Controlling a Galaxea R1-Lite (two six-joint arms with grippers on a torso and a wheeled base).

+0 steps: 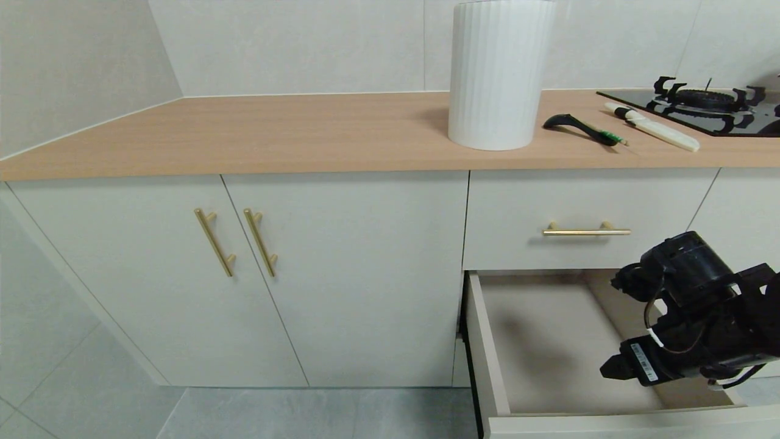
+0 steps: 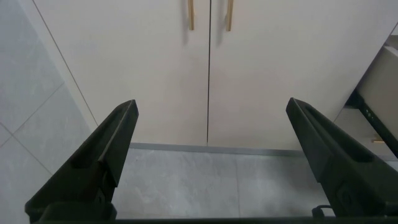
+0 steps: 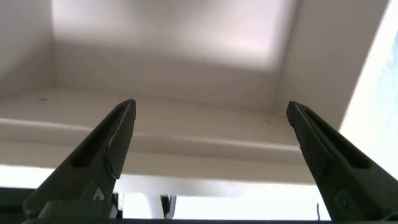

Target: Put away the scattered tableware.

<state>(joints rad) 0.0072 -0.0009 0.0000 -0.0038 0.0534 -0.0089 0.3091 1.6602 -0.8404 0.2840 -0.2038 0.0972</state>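
Our right pincer [image 3: 210,112] hangs wide open, holding nothing, over the pulled-out drawer [image 1: 485,341]; our left pincer [image 2: 210,112] gapes too, bare. We judge the stowing barely begun: black peeler [image 1: 582,128] and white knife [image 1: 657,132] lie on the table [image 1: 274,131], far right

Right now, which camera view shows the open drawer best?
The head view: the open drawer shows nearly whole, floor and walls. The right wrist view gives part of its inside; the left wrist view, a bit of its side.

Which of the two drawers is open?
The lower drawer: it is pulled out, its bare inside showing by the right gripper. The upper drawer, with the gold bar handle, is shut.
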